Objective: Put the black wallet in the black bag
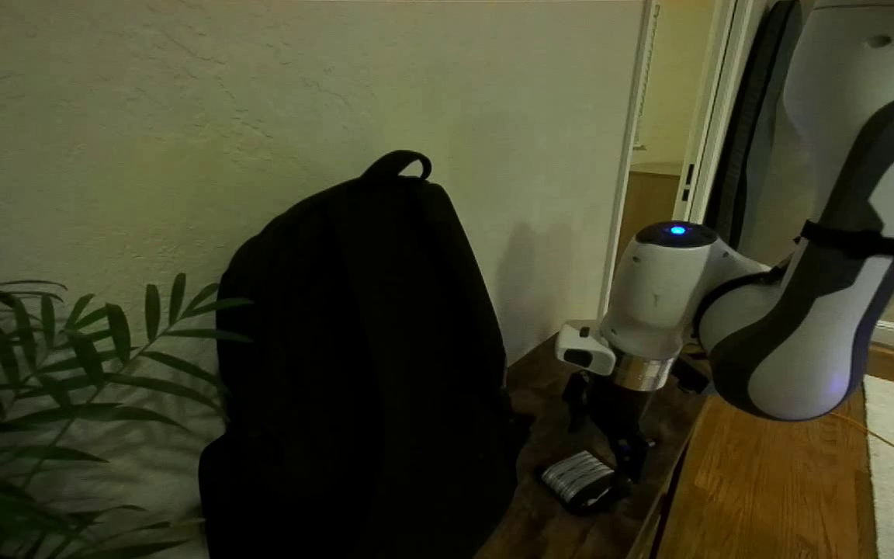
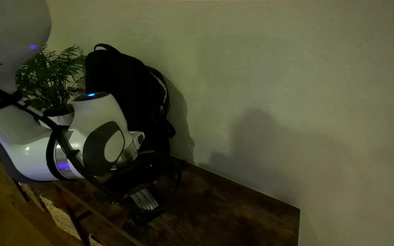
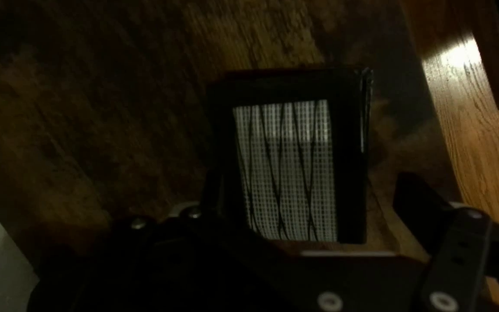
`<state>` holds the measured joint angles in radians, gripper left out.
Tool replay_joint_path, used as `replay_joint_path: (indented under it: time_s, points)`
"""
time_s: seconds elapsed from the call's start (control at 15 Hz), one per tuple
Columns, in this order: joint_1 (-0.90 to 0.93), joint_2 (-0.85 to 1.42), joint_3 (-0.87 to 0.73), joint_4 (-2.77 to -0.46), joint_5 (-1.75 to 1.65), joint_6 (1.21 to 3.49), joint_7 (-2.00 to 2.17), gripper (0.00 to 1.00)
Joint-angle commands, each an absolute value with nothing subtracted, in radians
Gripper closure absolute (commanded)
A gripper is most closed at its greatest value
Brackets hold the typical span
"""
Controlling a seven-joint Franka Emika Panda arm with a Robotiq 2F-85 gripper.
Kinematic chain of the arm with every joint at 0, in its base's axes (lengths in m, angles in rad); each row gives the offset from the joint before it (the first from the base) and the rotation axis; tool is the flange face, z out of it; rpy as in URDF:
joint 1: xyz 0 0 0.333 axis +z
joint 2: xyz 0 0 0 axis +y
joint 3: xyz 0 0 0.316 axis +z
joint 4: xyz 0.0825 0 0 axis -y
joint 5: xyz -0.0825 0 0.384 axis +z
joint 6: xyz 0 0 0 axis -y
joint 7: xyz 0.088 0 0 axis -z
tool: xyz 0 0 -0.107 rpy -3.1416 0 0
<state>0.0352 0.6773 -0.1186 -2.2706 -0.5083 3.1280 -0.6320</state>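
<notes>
claw (image 3: 309, 184) wide apart, gripping nothing, and the wallet (image 3: 290, 169) lies under it on the table (image 2: 217, 208), beside the bag (image 1: 369, 349)! reach looks nearly done; grip, lift and bagging all remain.

- In both exterior views I face the wall (image 1: 144, 116) and black backpack (image 1: 362, 349).
- In an exterior view I look past the Panda arm (image 2: 36, 150).
- My wrist view looks closely down at the black wallet (image 3: 288, 169).

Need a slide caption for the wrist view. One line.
Open pincer at the black wallet, which lies pale gridded panel up on a dark brown surface.
</notes>
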Motion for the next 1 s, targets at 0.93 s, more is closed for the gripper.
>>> replay_joint_path:
  time_s: [0.93]
  points:
    - [0.136, 0.778, -0.200, -2.210, -0.538, 3.193, -0.608, 0.26]
